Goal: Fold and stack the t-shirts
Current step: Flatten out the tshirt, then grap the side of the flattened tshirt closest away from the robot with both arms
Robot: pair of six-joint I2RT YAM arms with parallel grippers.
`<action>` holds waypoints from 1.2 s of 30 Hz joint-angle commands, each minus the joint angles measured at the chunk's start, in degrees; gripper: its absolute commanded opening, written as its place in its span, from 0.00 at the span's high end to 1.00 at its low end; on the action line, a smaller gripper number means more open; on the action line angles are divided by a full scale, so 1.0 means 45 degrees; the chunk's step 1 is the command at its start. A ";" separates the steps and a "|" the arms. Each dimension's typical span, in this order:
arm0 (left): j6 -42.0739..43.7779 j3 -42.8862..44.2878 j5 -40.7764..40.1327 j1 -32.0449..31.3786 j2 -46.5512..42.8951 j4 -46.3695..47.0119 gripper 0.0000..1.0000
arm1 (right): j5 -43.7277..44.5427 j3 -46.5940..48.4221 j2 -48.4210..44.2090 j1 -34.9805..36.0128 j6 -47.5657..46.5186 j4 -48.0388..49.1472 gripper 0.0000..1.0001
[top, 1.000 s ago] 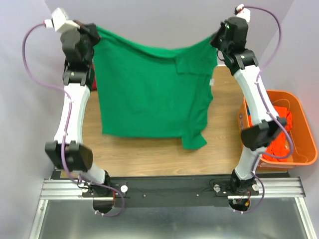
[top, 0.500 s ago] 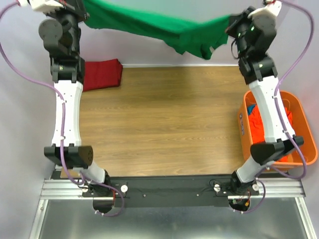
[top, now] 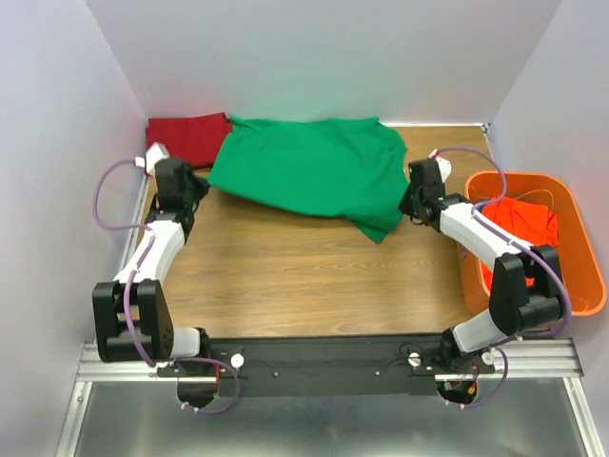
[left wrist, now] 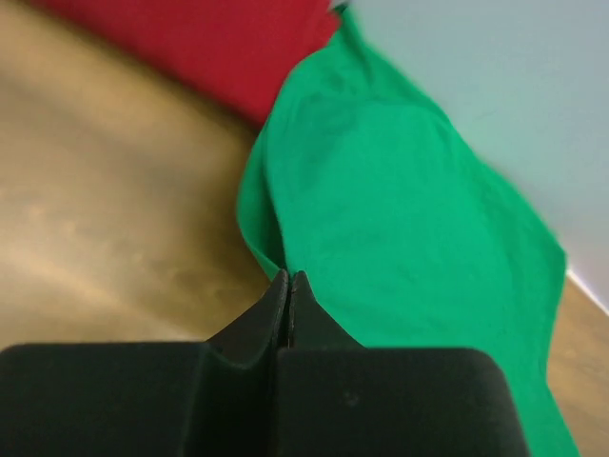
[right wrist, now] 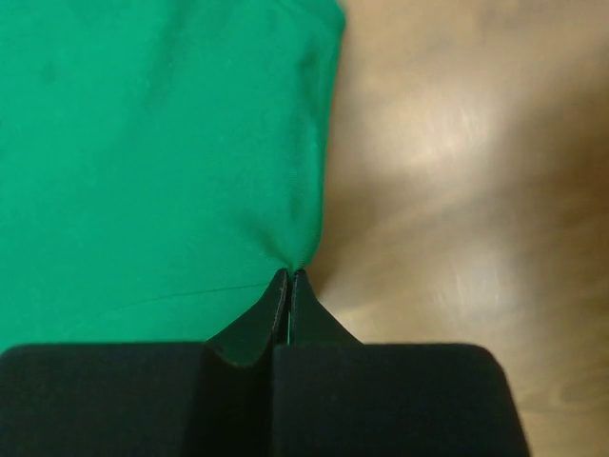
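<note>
The green t-shirt (top: pixel 309 171) lies spread out and rumpled across the far half of the counter (top: pixel 285 276). Its far edge is close to the back wall (top: pixel 324 57), and one corner droops toward the near side at the right. The left tool (top: pixel 200 188) is at the shirt's left edge, well above the wood. In the left wrist view its two fingers (left wrist: pixel 255 328) are pressed together with the green hem running into their tips, so it is closed tight on a pinch of the cloth. The right tool (top: pixel 407 200) is at the shirt's right edge. In the right wrist view its fingers are likewise pressed together, and the cloth puckers to a point where it enters them. In the far left corner lies the dark red t-shirt (top: pixel 187 136), folded into a flat rectangle, with the green cloth touching or slightly overlapping its right edge. The orange-red t-shirt (top: pixel 519 221) sits crumpled inside the orange plastic basket (top: pixel 580 286). The basket stands at the right side, with the right tool between it and the green shirt.
</note>
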 commanded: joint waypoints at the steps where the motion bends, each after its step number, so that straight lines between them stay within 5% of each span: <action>1: -0.0815 -0.1514 0.0094 0.0118 -0.1208 0.0315 1.00 | -0.0776 -0.1655 -0.0394 -0.0072 0.1058 0.0003 0.99; 16: -0.1049 -0.4251 -0.1015 0.0196 -0.2963 -0.2300 1.00 | -0.1774 -0.4139 -0.3047 -0.0072 0.1998 -0.1069 0.94; 36: -0.1949 -0.5756 -0.0451 0.0196 -0.6676 -0.3964 1.00 | -0.2146 -0.4375 -0.6936 -0.0072 0.2760 -0.3863 0.92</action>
